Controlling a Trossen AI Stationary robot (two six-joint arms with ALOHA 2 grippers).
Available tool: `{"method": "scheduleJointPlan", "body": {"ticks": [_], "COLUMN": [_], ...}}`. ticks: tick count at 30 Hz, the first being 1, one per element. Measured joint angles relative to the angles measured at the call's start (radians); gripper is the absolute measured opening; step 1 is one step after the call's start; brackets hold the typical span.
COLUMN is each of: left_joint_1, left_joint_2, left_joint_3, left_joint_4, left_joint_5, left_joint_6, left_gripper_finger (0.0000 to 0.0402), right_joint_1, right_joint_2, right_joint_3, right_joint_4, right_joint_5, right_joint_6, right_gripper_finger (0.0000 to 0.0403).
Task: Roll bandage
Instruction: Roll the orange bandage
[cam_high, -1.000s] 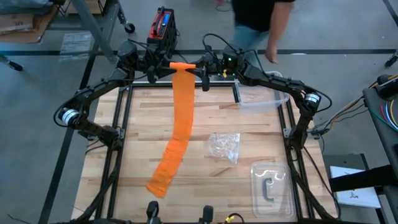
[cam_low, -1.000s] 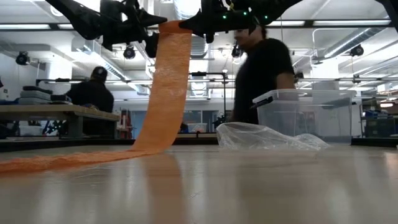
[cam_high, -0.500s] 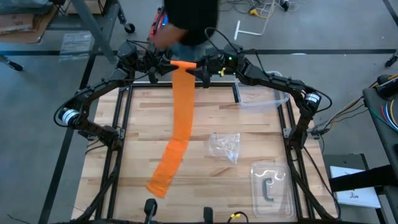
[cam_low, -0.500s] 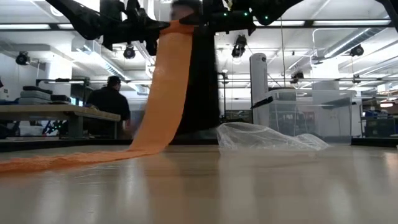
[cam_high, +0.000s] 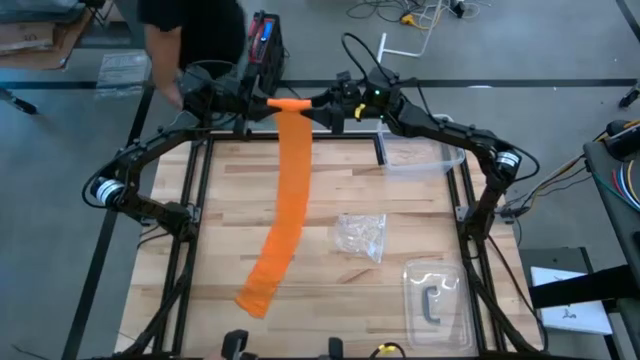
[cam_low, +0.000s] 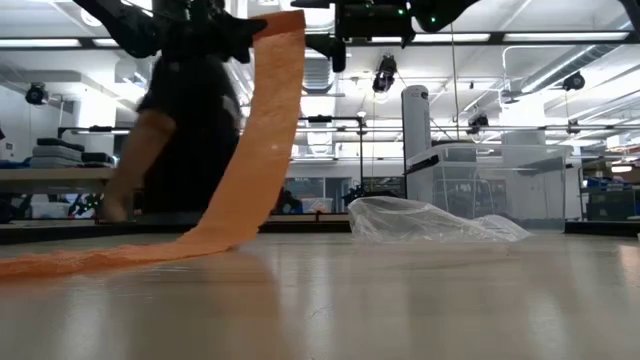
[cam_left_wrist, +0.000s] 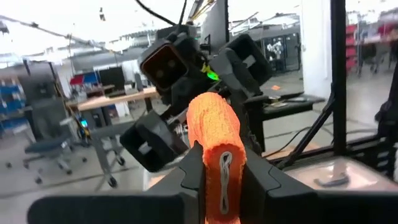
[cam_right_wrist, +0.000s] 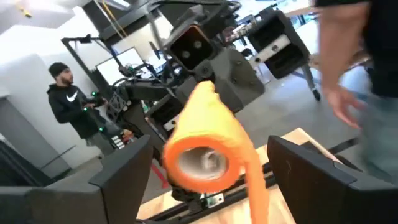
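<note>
since the earlier frame the right gripper (cam_right_wrist: 211, 180) has opened off the bandage (cam_high: 287, 190); left gripper (cam_left_wrist: 222, 180) pinches its rolled end above the table's far edge. soft, limp strip: grip the roll

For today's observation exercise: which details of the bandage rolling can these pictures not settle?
- Low view: the arms are cut off by the top edge.
- High view: the left gripper and right gripper are too small to judge.
- Right wrist view: the passing person is blurred.
</note>
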Motion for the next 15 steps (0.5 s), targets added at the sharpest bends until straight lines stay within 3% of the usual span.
{"method": "scheduleJointPlan", "body": {"ticks": [9, 15], "left_joint_1": [0.002, 0.011], "left_joint_2": [0.0, 0.0], "left_joint_3": [0.0, 0.0], "left_joint_4": [-0.027, -0.039], "left_joint_5": [0.013, 0.133], "left_joint_6": [0.08, 0.076], "left_gripper_finger": [0.0047, 0.0047], "right_joint_1": [0.007, 0.017], "right_joint_2": [0.001, 0.001], "right_joint_3": [0.0, 0.0], "right_joint_4": [0.021, 0.023], "right_joint_5": [0.009, 0.036], "right_joint_6": [0.024, 0.066], "right_gripper_finger": [0.0275, 0.0264]}}
